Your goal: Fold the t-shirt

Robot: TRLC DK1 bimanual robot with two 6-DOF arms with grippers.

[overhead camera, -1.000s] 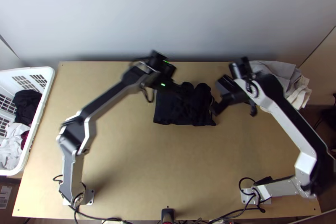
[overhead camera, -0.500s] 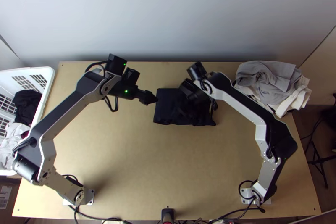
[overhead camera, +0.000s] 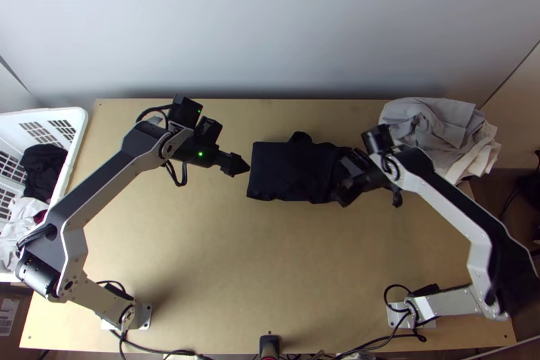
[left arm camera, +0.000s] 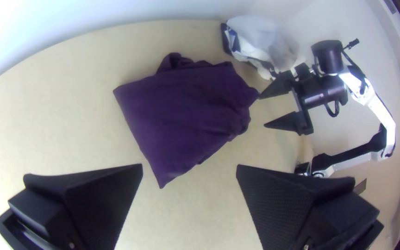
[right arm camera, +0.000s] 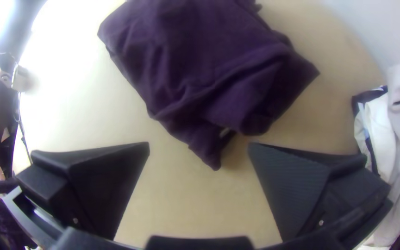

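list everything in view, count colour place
t-shirt: one, dark purple, folded, table's far middle
clothes pile: one, grey-white, far right corner
basket: one, white, left edge
basket clothes: several, black, white, red, inside
table: one, light wood, centre
wall: one, pale grey, behind table
block: one, black, near edge
cables: several, black, near edge
arms: two, silver and black, from near edge
left tool: one, black, left of t-shirt
right tool: one, black, t-shirt's right edge

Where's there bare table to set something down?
Widest free patch: between the dark shirt and the table's near edge. Smaller: between the basket and the left arm. Crowded: around the right gripper, shirt and cloth pile.
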